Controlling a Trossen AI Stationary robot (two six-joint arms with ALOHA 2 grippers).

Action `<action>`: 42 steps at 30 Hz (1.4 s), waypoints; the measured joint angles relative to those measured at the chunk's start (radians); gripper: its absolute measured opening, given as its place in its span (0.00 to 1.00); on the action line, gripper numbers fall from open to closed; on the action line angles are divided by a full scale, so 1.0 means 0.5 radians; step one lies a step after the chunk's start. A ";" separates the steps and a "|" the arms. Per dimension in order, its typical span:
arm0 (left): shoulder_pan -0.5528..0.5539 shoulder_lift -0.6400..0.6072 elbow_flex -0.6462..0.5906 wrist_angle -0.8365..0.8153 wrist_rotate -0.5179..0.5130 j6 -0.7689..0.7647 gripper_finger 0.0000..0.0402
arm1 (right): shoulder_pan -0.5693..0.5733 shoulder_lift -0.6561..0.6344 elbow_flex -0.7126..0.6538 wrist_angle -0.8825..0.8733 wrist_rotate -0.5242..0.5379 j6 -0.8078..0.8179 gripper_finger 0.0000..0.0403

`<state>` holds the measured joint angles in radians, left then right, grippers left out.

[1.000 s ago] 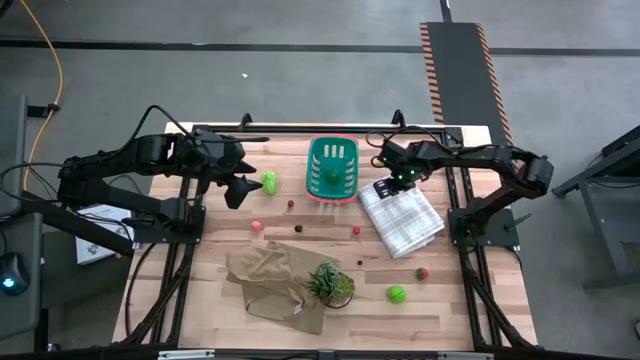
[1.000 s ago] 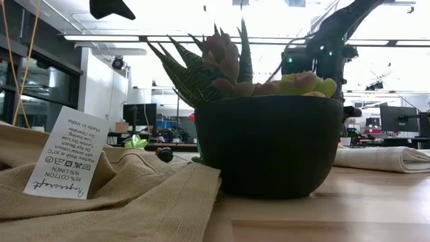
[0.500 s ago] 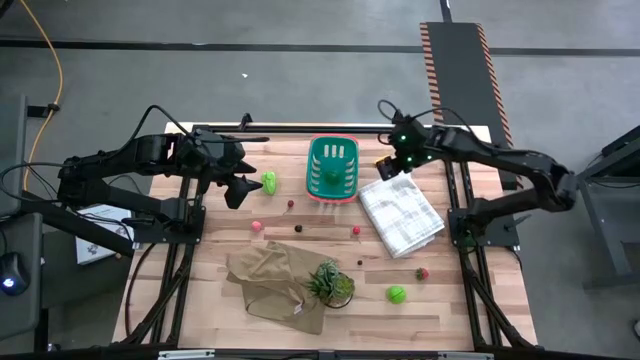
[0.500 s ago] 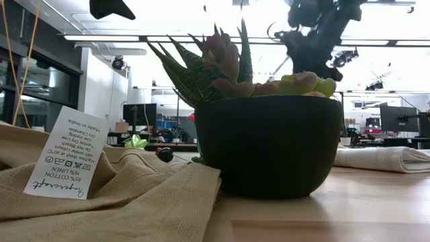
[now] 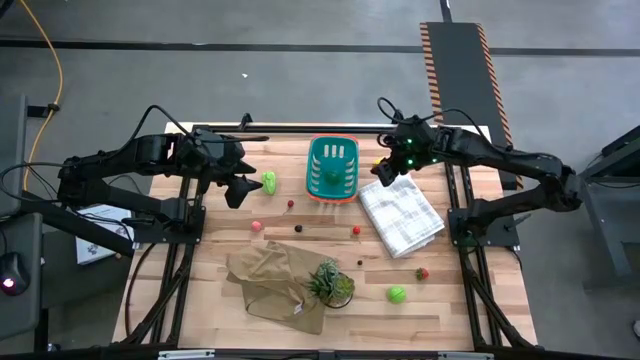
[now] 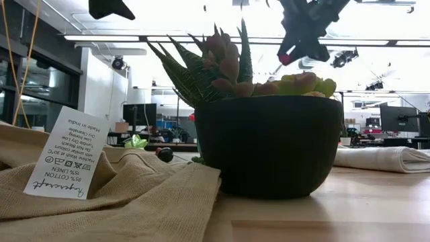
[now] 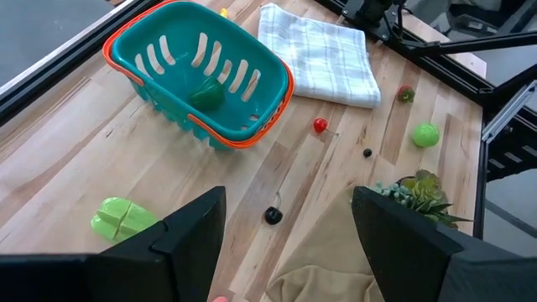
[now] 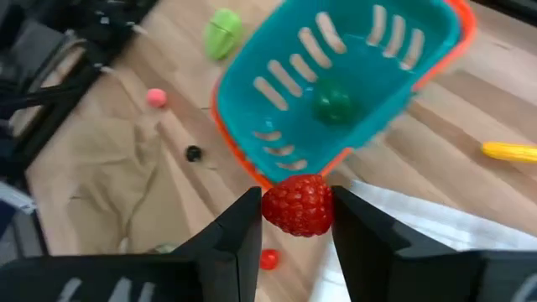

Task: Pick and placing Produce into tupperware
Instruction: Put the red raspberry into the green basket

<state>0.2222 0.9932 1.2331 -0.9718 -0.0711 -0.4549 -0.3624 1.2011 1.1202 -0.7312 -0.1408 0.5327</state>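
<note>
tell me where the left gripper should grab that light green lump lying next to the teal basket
Judging by its pose, take the light green lump across its narrow middle, coming straight down from above. It lies flat and alone on the table, clear of the teal basket, with free wood on both long sides for the fingers. The left gripper hangs open near it.

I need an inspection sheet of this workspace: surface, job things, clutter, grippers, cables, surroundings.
Surface: wooden table, no spills seen.
Job things: teal basket holds one dark green piece; green lump, green ball, yellow piece and small red and dark balls lie loose on the table.
Clutter: checked cloth, tan cloth, potted plant.
Grippers: right gripper shut on a red berry beside the basket; left gripper open, near the green lump.
Cables: orange cable on the floor.
Surroundings: open room with lights; no person seen.
</note>
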 joint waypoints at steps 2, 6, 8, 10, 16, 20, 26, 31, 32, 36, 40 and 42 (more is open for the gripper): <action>0.000 0.000 -0.001 0.000 -0.001 -0.012 0.62 | 0.051 0.000 0.000 0.064 -0.001 0.016 0.28; 0.000 0.000 -0.001 0.000 0.000 -0.029 0.62 | 0.146 0.000 0.000 0.237 -0.002 0.017 0.28; 0.000 0.000 0.000 0.001 0.000 -0.032 0.62 | 0.188 0.002 0.000 0.330 -0.002 0.017 0.28; 0.000 0.000 -0.001 0.001 -0.001 -0.034 0.62 | 0.229 0.007 0.000 0.431 0.008 0.014 0.28; 0.000 0.000 0.000 0.002 -0.001 -0.045 0.62 | 0.281 0.008 0.000 0.631 0.078 -0.003 0.28; 0.000 0.000 0.000 0.002 -0.049 -0.042 0.62 | 0.231 0.045 0.000 0.725 0.110 0.006 0.28; 0.001 0.000 0.000 0.004 -0.060 -0.035 0.62 | 0.158 0.186 0.000 0.895 -0.017 0.018 0.28; 0.001 0.000 0.000 0.003 -0.060 -0.032 0.62 | 0.136 0.356 0.157 0.792 -0.058 -0.033 0.28; 0.001 0.000 0.000 0.003 -0.057 -0.030 0.62 | 0.136 0.401 0.229 0.730 -0.058 -0.076 0.28; 0.001 0.000 0.000 0.003 -0.056 -0.027 0.62 | 0.126 0.615 0.547 0.376 -0.049 -0.250 0.28; 0.000 0.000 0.000 0.002 -0.054 -0.027 0.62 | 0.088 0.796 0.837 0.019 0.031 -0.389 0.28; 0.000 0.000 0.000 0.002 -0.054 -0.009 0.62 | 0.065 0.874 0.947 -0.094 0.084 -0.429 0.28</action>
<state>0.2224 0.9932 1.2331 -0.9710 -0.0984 -0.4594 -0.3299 1.6379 1.5936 -0.7783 -0.0987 0.3183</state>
